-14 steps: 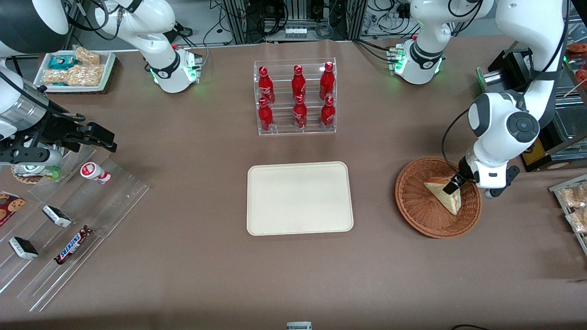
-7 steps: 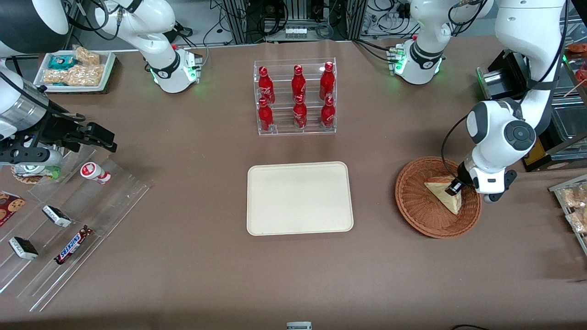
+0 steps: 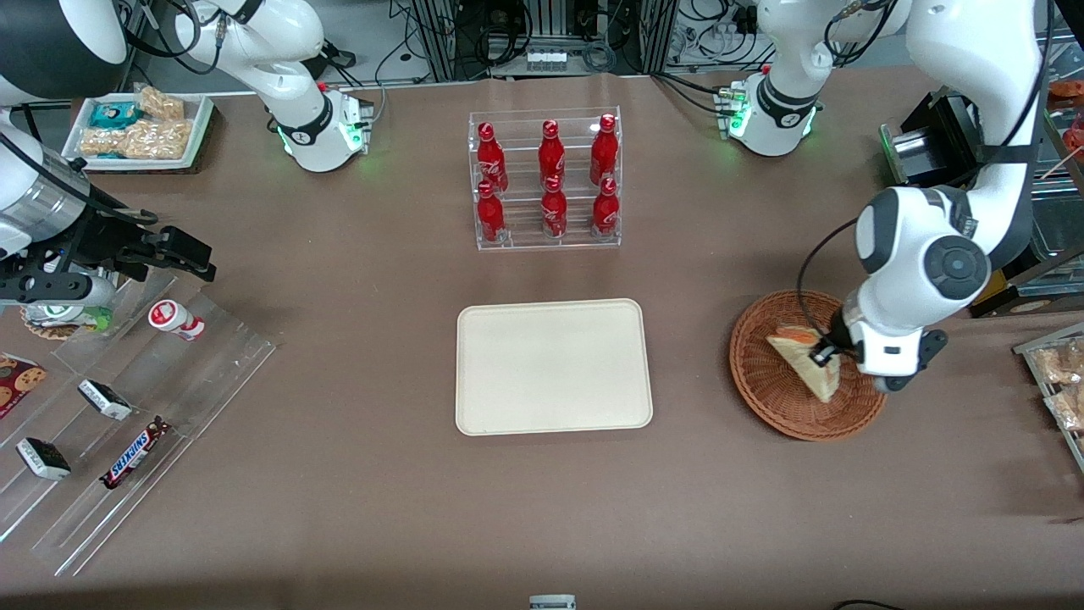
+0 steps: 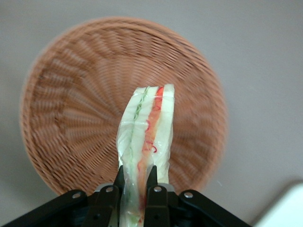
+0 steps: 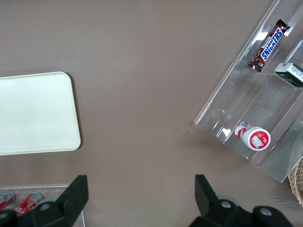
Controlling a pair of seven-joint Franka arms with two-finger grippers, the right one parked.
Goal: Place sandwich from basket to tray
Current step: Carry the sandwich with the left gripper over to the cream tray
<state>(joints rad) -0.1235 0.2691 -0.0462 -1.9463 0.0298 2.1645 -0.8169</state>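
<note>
The sandwich (image 3: 804,360) (image 4: 146,137), a clear-wrapped pale wedge with red and green filling, hangs above the round wicker basket (image 3: 766,381) (image 4: 71,118) at the working arm's end of the table. My left gripper (image 3: 823,354) (image 4: 135,182) is shut on the sandwich's thick end, a black finger pressing each bread face. The wedge appears lifted off the basket floor, its tip pointing away from the wrist. The cream tray (image 3: 555,366) (image 5: 35,113) lies bare at the table's middle, beside the basket.
A clear rack of red bottles (image 3: 546,180) stands farther from the front camera than the tray. Bagged snacks (image 3: 1063,373) lie at the working arm's table edge. A clear stepped display with candy bars (image 3: 127,407) and a white snack tray (image 3: 140,127) sit toward the parked arm's end.
My gripper closed on the sandwich and raised it. It has shifted slightly toward the tray and nearer the front camera, carrying the wedge with it.
</note>
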